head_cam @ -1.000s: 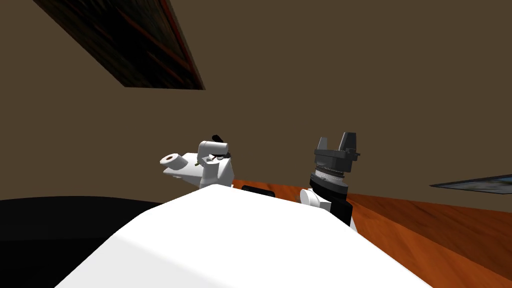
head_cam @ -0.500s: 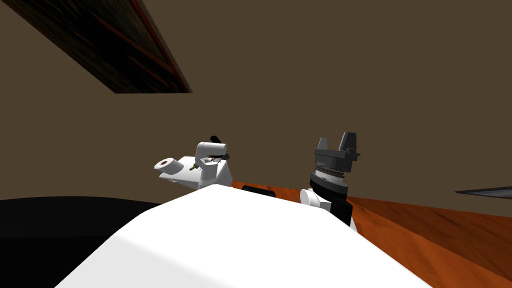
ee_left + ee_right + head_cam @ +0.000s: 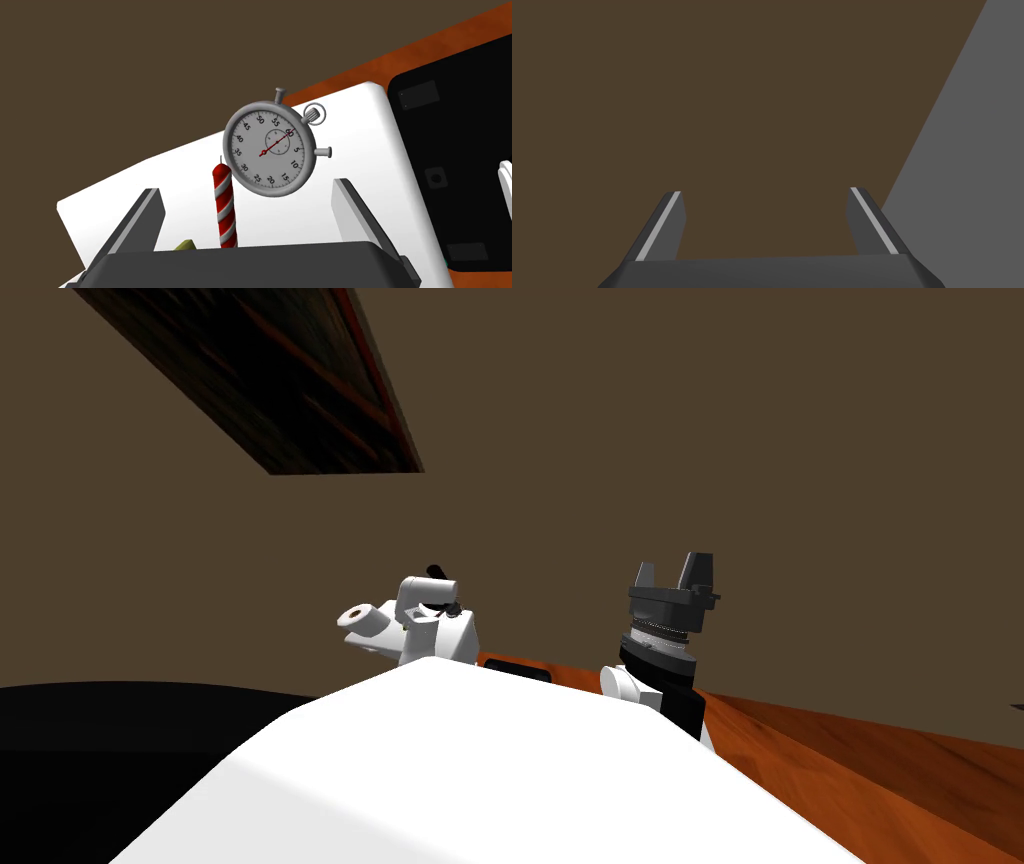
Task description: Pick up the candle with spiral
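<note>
— So where is the candle [image 3: 225, 210]?
— It's on the white table [image 3: 350, 120], between the two fingers of the left hand [image 3: 246, 187]. Those fingers are spread wide and hold nothing. The candle sits off centre, nearer one finger than the other.
— Is it standing or lying?
— I cannot tell from this angle; the wick points away from the hand.
— What could spoil the grab?
— Mostly the stopwatch [image 3: 270, 149]. It is just beyond the candle's tip and may be touching it. If the hand reaches too far, a finger knocks it, or both get pinched together. And because the candle is off centre, the nearer finger would meet it first and may shove or roll it. A small green thing [image 3: 184, 245] near the hand's base could also get in the way.
— And the right hand [image 3: 672, 570]?
— It's raised on the right, fingers apart, empty.
</note>
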Motion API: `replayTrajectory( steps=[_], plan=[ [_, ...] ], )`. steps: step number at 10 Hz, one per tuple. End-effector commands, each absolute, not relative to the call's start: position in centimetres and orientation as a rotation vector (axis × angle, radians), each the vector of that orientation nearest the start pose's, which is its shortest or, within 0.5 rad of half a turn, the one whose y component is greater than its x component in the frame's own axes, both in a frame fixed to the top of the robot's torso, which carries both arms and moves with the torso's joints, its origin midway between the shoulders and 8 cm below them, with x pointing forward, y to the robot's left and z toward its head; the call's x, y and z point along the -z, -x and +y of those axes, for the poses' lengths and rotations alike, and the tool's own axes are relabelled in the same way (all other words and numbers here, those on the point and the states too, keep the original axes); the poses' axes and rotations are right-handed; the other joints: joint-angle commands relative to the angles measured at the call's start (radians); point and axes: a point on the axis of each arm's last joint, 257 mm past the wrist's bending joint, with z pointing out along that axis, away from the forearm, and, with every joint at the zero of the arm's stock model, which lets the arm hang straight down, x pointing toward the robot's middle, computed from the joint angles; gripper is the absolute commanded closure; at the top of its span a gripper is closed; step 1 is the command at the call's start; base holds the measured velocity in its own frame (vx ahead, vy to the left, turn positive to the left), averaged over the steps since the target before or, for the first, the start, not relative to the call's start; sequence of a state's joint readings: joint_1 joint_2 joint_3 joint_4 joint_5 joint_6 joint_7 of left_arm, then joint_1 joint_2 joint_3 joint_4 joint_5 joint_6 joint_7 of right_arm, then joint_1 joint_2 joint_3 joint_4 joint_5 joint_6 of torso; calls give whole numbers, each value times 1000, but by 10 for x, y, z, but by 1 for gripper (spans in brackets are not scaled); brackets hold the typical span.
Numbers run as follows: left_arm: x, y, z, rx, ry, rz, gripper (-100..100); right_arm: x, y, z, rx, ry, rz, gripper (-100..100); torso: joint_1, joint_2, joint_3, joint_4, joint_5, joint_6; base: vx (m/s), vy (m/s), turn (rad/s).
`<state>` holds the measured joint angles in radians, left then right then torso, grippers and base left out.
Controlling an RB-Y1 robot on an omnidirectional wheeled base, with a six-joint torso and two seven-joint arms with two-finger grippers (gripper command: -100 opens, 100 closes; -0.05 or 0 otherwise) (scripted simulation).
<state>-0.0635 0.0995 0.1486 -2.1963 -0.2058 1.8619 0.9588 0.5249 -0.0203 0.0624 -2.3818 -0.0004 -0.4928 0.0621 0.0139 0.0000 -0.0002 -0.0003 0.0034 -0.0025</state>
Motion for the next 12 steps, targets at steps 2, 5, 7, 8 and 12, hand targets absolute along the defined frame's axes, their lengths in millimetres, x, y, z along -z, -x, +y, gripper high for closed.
replayTrajectory(
  steps=[2, 5, 7, 8, 12],
  plan=[
    [291, -332, 341, 296, 2706, 558, -100, -59, -325, -256, -1316, -573, 592, 0, -2, 1, 1, 0, -1, 0, 4, 158, 53],
    [307, -307, 333, 176, 2761, 568, -100, -59, -325, -256, -1317, -573, 591, 0, -12, -1, -1, 0, -3, 0, 34, 34, 107],
    [311, -302, 333, 148, 2772, 568, -100, -59, -325, -256, -1317, -573, 591, 0, -14, 0, 0, 0, -3, 1, 12, 10, 39],
    [311, -302, 333, 148, 2772, 568, -100, -59, -325, -256, -1317, -573, 591, 0, -14, 0, 0, 0, -3, 0, -6, -5, -21],
    [311, -302, 333, 148, 2772, 568, -100, -59, -325, -256, -1317, -573, 591, 0, -15, 2, 1, 1, -3, 1, -2, -2, -7]
  ],
)
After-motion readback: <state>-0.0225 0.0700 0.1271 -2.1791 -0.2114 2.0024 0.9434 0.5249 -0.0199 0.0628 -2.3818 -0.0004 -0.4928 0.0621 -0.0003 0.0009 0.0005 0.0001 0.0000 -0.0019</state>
